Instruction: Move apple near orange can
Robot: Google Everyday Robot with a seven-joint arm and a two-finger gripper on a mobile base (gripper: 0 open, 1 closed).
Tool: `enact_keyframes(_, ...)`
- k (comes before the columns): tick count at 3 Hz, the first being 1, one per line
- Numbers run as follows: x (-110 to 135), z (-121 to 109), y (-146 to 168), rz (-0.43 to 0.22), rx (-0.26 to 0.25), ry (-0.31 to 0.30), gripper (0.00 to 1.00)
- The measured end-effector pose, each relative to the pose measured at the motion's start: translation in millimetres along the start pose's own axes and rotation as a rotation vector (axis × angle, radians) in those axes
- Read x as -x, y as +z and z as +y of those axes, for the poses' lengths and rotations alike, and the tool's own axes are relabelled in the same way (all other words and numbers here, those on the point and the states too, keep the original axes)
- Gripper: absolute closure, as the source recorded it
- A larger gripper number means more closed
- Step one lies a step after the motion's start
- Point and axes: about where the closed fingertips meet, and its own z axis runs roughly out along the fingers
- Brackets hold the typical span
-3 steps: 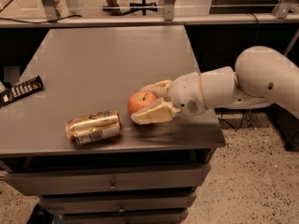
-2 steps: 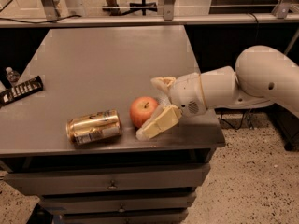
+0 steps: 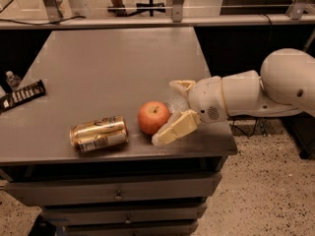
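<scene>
A round red-orange apple point(image 3: 153, 117) stands on the grey table point(image 3: 113, 68) near its front edge. A gold-orange can point(image 3: 99, 133) lies on its side just left of the apple, a small gap between them. My gripper point(image 3: 167, 113) comes in from the right and is open. One pale finger point(image 3: 175, 128) lies beside the apple's right front, the other finger point(image 3: 181, 86) is behind it to the right. The apple rests on the table between the fingers, and neither finger closes on it.
A dark flat snack bar wrapper point(image 3: 21, 95) lies at the table's left edge, with a small bottle point(image 3: 13, 79) beside it. Drawers point(image 3: 118, 195) sit under the tabletop. A metal rail point(image 3: 157, 21) and chair legs stand behind the table.
The fingers have opened and let go of the apple, which now rests on the table next to the can. The gripper has drawn back a little to the right.
</scene>
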Motion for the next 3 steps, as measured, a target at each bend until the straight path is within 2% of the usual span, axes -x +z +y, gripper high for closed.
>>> enact_keyframes(1,-21.3,-15.7,-47.0,0.0,-0.122,0.027,0.0)
enact_keyframes(2,-42.6,-36.4,-111.6,0.01,-0.286,0.046,0.0)
enact_keyframes(3,-51.8,-69.7,-175.4,-0.001,-0.459,0.044,0.0)
